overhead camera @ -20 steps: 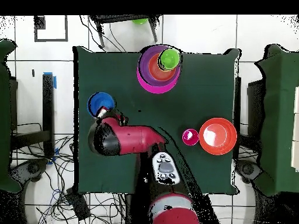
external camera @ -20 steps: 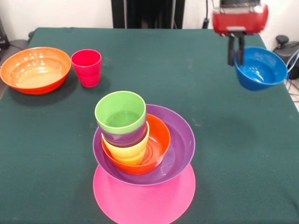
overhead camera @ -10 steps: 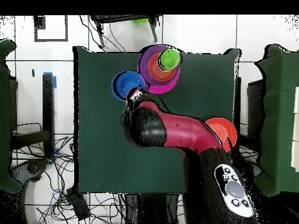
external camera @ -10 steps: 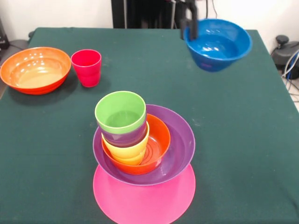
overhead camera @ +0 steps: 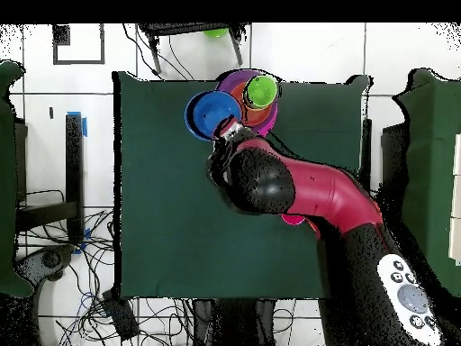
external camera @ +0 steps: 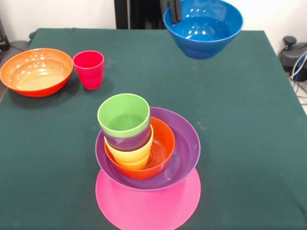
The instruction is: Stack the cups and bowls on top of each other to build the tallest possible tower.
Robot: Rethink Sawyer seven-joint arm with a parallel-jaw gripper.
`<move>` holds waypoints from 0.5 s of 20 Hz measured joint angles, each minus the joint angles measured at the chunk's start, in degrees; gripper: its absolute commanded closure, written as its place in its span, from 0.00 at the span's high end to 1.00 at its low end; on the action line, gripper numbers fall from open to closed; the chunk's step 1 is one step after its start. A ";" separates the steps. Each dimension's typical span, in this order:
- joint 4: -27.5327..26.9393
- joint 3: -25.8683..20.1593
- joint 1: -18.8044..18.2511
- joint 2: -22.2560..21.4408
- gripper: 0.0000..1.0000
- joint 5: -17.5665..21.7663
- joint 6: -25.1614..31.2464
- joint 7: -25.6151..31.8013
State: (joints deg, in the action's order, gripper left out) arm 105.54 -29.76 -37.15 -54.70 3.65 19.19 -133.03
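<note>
Front view shows your tool [external camera: 175, 11] pinching the small blue bowl [external camera: 203, 28] by its rim: light, stiff, glossy plastic, so expect slipping and tilting.

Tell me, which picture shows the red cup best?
The front view. There the red cup stands in plain sight on the table, beside the big orange bowl. In the overhead view the robot's arm covers that spot, so almost nothing of the cup shows.

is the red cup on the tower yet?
No, the red cup stands on the table beside the large orange bowl, apart from the tower.
</note>
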 measured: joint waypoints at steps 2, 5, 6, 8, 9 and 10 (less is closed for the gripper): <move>-0.94 -0.78 -0.12 0.07 0.00 0.01 0.63 0.00; -3.09 -2.34 -0.10 0.24 0.00 0.09 2.03 0.00; -3.77 -2.76 -0.08 0.25 0.00 0.13 2.43 0.00; -5.47 -3.46 -0.08 0.39 0.00 0.21 3.38 0.00; -6.42 -3.79 -0.08 0.48 0.00 0.25 3.92 0.00; -7.36 -4.12 -0.09 0.58 0.00 0.30 4.45 0.00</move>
State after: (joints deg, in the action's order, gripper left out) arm 98.18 -33.88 -37.24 -54.12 3.95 23.63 -133.03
